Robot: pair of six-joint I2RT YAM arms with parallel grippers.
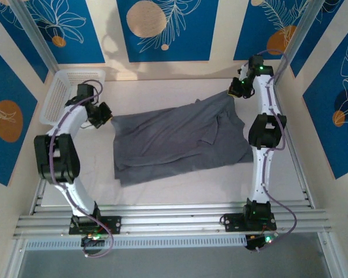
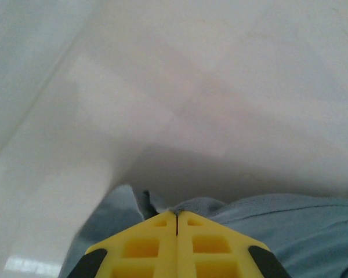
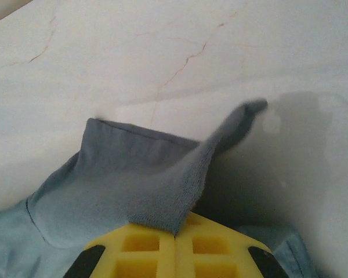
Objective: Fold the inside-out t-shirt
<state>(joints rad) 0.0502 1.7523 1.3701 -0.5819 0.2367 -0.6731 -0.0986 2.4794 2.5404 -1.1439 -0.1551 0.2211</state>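
**Shirt held at both far corners, its length running left to right**

The t-shirt point(image 1: 180, 142) is spread on the surface point(image 1: 162, 92), rumpled and only roughly flat, with its long axis running from side to side between the two arms. The left hand point(image 1: 104, 114) is set at the shirt's far left corner, just beside the white basket point(image 1: 61, 92). The right hand point(image 1: 236, 88) is set at the far right corner.

In the right wrist view the right hand point(image 3: 175, 231) is seen closed, with a raised flap of the cloth pinched between its yellow fingers. In the left wrist view the left hand point(image 2: 177, 215) is seen closed too. The shirt's edge runs right up to its tips and appears to be nipped there, though little cloth is shown.

The body of the shirt lies on the near side of both hands, towards the arm bases. A fold is therefore judged to call for the far edge being carried nearwards by both hands together, across the short axis.
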